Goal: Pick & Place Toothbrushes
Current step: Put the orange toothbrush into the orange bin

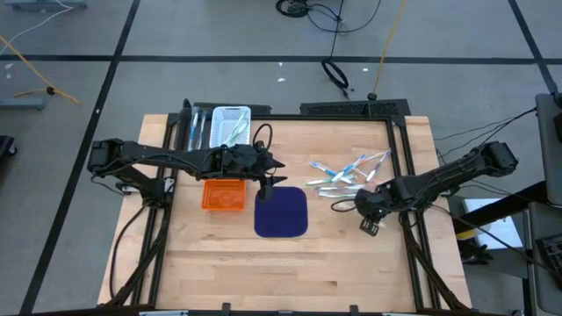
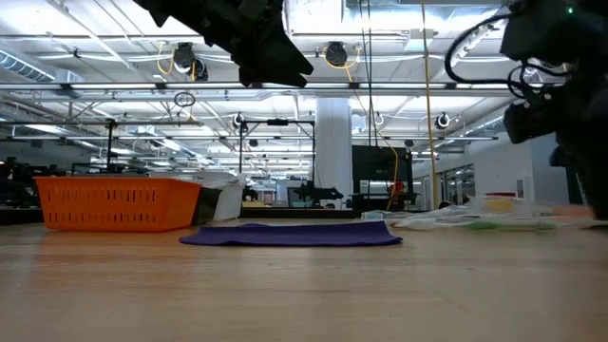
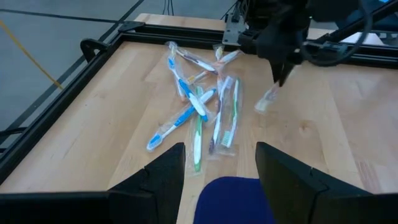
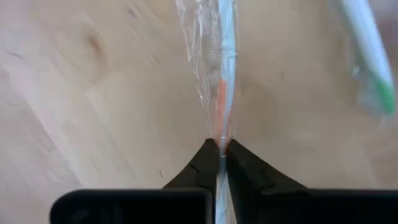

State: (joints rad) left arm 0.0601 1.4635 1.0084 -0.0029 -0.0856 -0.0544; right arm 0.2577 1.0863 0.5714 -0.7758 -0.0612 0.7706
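The right end effector (image 4: 222,149) sits low over the right side of the counter (image 1: 219,263), fingers pinched tight on one wrapped toothbrush (image 4: 221,74). Just beyond it, the remaining toothbrushes (image 3: 199,106) lie in a loose pile on the wood. The left end effector (image 3: 217,171) hovers above the dark blue mat (image 1: 281,211) at centre, fingers partly open, holding nothing. Left of the mat stands an orange basket (image 1: 224,195), with a white basket (image 1: 230,125) farther back.

green toothbrush (image 4: 373,68) blurred and cut off at the edge, white basket (image 1: 230,123) partly behind left arm
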